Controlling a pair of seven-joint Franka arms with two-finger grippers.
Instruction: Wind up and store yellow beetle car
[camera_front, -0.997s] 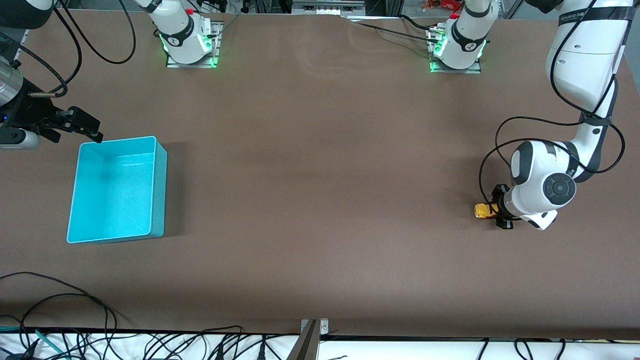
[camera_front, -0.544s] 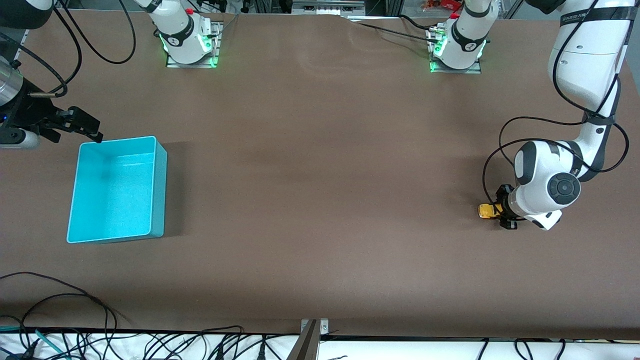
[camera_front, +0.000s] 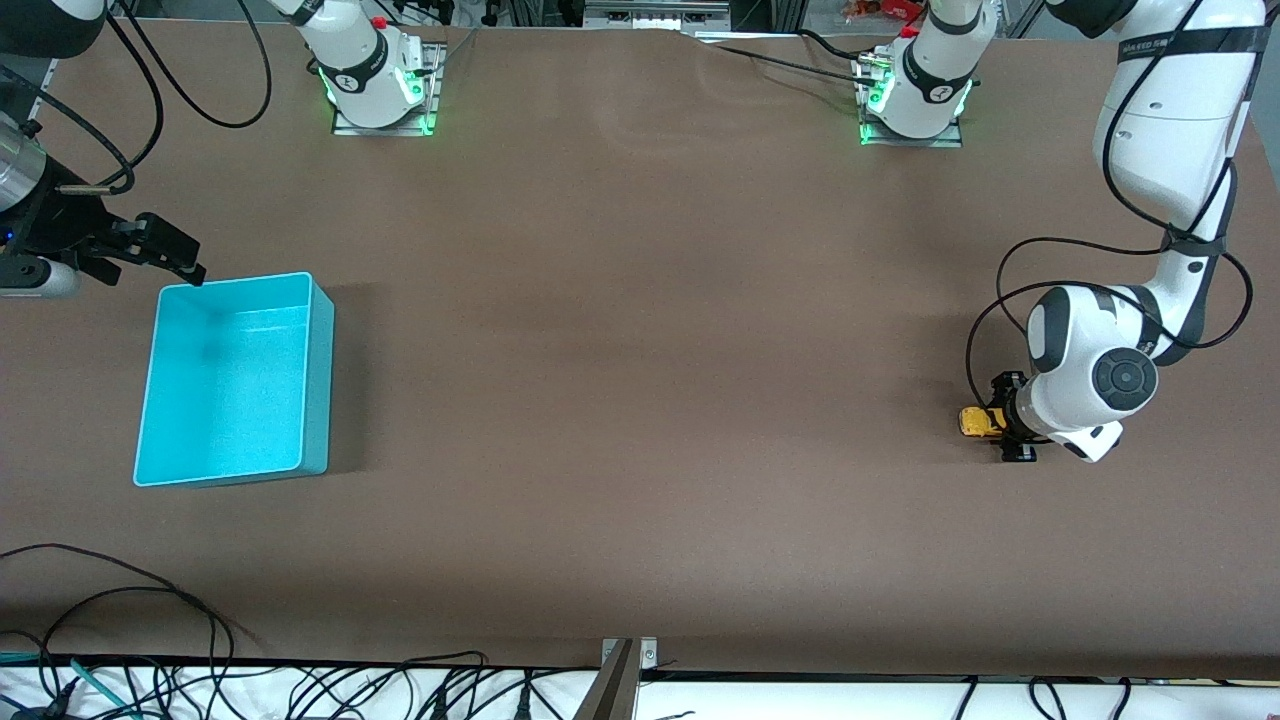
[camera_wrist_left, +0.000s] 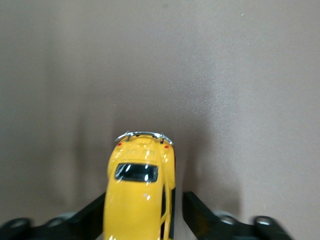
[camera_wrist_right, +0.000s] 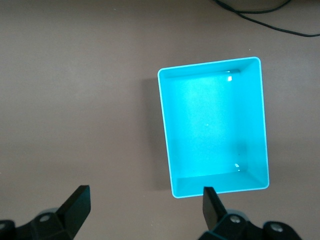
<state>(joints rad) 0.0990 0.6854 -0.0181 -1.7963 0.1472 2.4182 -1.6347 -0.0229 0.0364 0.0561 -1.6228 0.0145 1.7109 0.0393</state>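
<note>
The yellow beetle car (camera_front: 972, 422) stands on the brown table at the left arm's end, its wheels down. My left gripper (camera_front: 1000, 418) is low around it, and its jaws are open. In the left wrist view the yellow beetle car (camera_wrist_left: 140, 195) lies between the black fingers (camera_wrist_left: 197, 217), with a clear gap on one side and the other finger close against its flank. My right gripper (camera_front: 150, 272) waits open at the right arm's end, over the table beside a corner of the turquoise bin (camera_front: 318, 390). The bin (camera_wrist_right: 165, 130) holds nothing.
Black cables (camera_front: 120, 600) lie along the table's edge nearest the front camera. The two arm bases (camera_front: 375, 90) stand at the edge farthest from it. A cable (camera_front: 985, 310) loops from the left arm just above the car.
The left gripper drew the car a short way toward the left arm's end, then its jaws opened off the car. The right arm has not moved.
</note>
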